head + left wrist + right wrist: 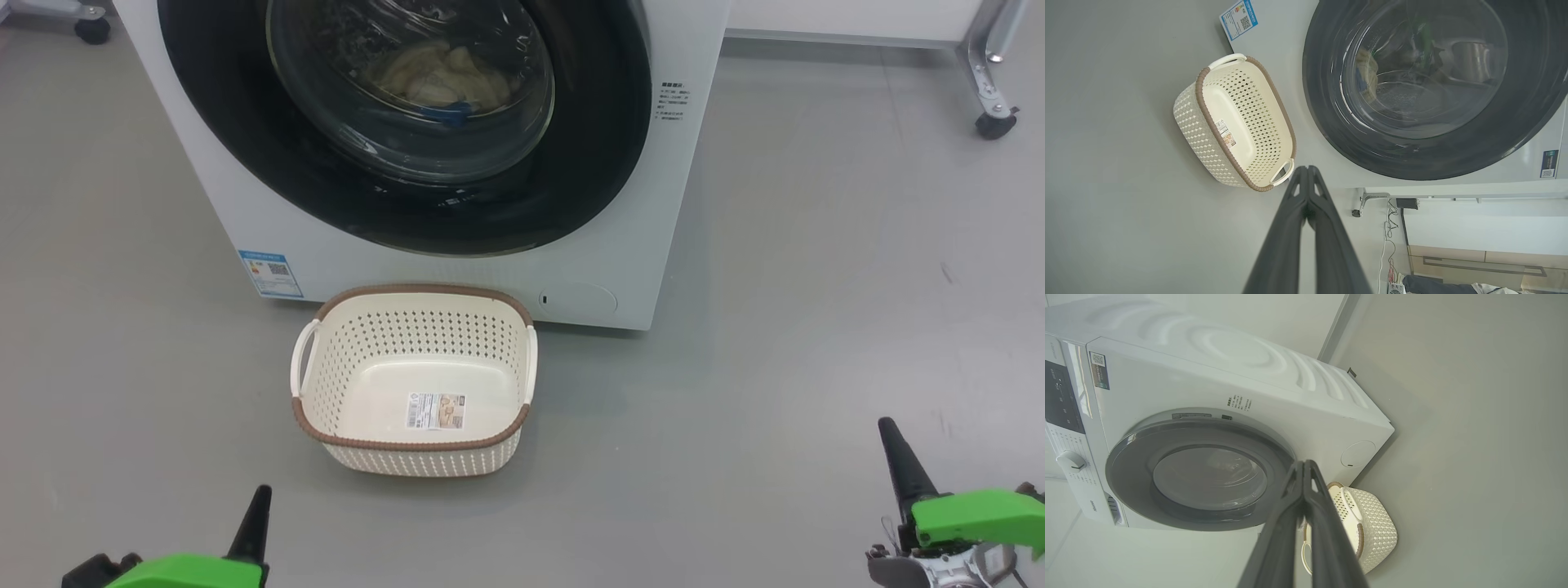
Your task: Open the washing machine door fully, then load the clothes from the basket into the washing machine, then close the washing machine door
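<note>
L gripper (260, 494) & R gripper (888, 429) clenched, empty; washing machine door (588, 147) lies shut well fwd of both jaws, clothes (441, 77) inside, empty basket (424, 461) nearer L.

left hand (255, 523): closed, empty, lower left | right hand (898, 461): closed, empty, lower right

Head view down onto basket (424, 339), wrist views rolled sideways, all sharing washing machine door (392, 204)
</note>
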Robot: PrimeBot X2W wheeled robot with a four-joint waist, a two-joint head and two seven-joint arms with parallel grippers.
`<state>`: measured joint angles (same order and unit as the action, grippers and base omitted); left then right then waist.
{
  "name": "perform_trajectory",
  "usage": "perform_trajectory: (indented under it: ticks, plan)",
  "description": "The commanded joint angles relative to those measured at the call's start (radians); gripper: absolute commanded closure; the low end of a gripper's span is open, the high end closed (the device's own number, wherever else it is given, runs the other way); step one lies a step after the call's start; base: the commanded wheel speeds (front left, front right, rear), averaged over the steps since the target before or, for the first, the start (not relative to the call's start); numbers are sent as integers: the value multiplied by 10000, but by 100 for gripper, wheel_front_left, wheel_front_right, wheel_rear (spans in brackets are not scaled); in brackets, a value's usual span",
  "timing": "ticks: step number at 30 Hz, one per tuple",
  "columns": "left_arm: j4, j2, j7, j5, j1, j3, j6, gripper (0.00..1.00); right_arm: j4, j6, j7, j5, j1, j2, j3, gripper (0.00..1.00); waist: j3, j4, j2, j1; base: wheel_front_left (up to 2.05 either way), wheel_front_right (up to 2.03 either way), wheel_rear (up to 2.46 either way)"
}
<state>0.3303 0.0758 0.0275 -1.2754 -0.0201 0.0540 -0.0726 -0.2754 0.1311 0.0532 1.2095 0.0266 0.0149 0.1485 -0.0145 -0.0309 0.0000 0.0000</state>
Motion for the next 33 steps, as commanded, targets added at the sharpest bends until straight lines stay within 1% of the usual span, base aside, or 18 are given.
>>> perform_trajectory:
  ticks: [1, 5, 31, 33]
  plan:
    - [-381, 44, 75, -311, -557, -462, -113, 100, 311, -2, 68, 379, -698, 257, -187, 100, 7, 18, 0, 0, 0, 0, 0]
    - [-425, 16, 149, -597, -587, -577, -158, 100, 311, -2, 118, 720, -759, 266, -202, 100, 17, 45, 0, 0, 0, 0, 0]
    - [-837, -242, 839, -3259, -873, -1650, -570, 100, 307, -4, 587, 3907, -1330, 351, -344, 100, 112, 302, 0, 0, 0, 0, 0]
    - [-848, -249, 858, -3331, -881, -1679, -581, 100, 307, -4, 599, 3992, -1345, 354, -348, 100, 114, 309, 0, 0, 0, 0, 0]
